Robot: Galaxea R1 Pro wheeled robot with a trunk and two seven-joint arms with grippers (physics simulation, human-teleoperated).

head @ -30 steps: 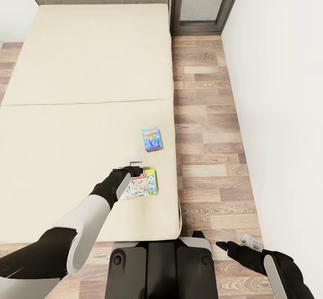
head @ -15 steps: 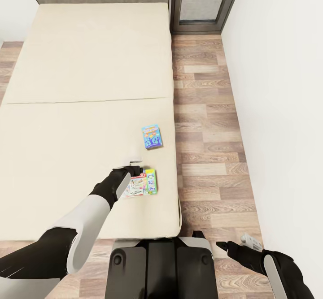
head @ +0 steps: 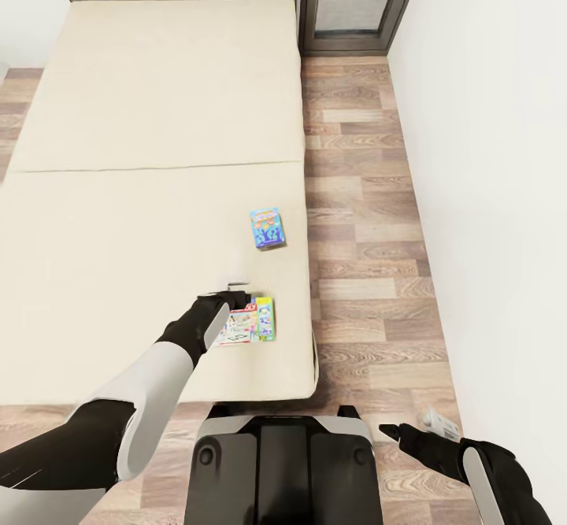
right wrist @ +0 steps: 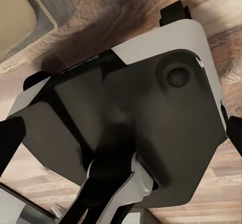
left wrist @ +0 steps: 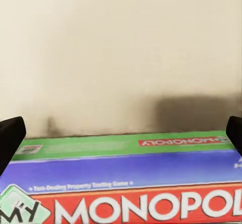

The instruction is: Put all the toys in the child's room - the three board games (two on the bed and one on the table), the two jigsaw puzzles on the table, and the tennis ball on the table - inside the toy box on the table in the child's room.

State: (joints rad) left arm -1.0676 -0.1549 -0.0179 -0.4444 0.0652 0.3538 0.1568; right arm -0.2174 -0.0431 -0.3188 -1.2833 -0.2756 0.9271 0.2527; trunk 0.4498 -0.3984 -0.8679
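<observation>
We judge the task barely begun: only the light blue board game lies on the bed (head: 118, 194), our left gripper (head: 236, 293) holding the Monopoly box between its widely spread fingers, the right gripper (head: 425, 423) seemingly open.

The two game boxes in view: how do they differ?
The light blue board game lies farther up the bed, untouched; the Monopoly board game is held by the left gripper, over the bed nearer the foot. The blue one looks smaller, with an orange logo; the Monopoly one shows white, red and green. Only the blue one lies flat near the bed's right edge.
</observation>
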